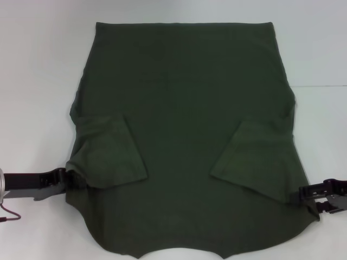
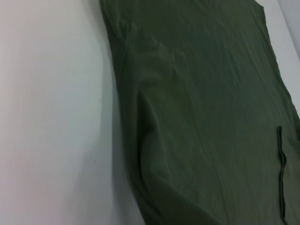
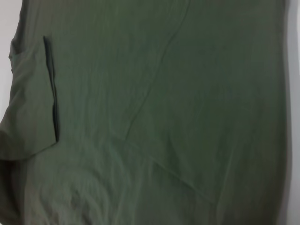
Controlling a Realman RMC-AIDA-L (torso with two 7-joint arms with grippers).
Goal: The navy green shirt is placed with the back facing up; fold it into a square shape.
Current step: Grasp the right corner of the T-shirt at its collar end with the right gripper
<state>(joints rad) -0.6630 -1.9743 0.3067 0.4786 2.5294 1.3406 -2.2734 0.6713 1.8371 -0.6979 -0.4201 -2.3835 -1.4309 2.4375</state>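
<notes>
The navy green shirt lies flat on the white table with its plain back up, neckline at the near edge and hem at the far side. Both short sleeves are folded inward onto the body, the left sleeve and the right sleeve. My left gripper sits at the shirt's left shoulder edge, low on the table. My right gripper sits at the right shoulder edge. The left wrist view shows the shirt beside bare table; in the right wrist view the shirt covers almost everything, with a folded sleeve.
White table surrounds the shirt on the left, right and far sides. A red cable hangs by the left arm at the near left. Nothing else lies on the surface.
</notes>
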